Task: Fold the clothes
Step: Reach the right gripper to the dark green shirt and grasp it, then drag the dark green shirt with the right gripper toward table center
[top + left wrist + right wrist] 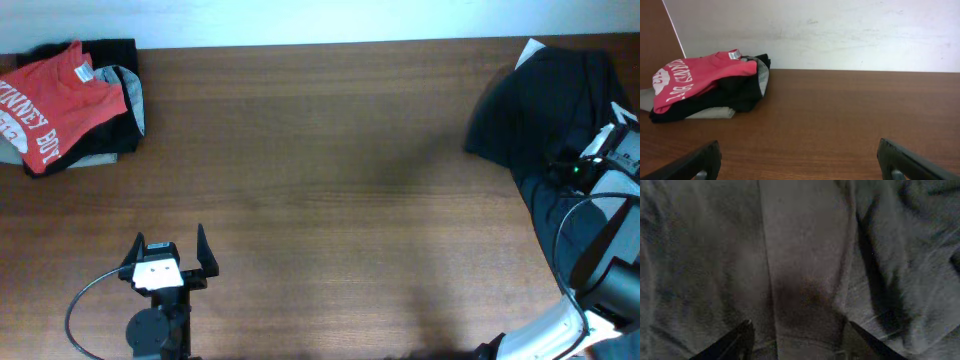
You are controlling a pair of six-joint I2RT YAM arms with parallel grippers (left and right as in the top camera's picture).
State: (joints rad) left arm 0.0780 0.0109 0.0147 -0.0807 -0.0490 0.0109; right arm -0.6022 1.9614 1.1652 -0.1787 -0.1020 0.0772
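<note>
Charcoal T-shirt (520, 100) | right claw (799, 330) half open and closing, straddling a fold | left claw (170, 252) wide open, empty

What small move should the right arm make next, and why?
Probably lower slightly and close the right gripper on the raised fold of fabric beneath it. Its jaws are half open, close over the dark T-shirt, which lies bunched at the right edge of the table, so it likely needs a grip before it can be pulled out flat.
</note>
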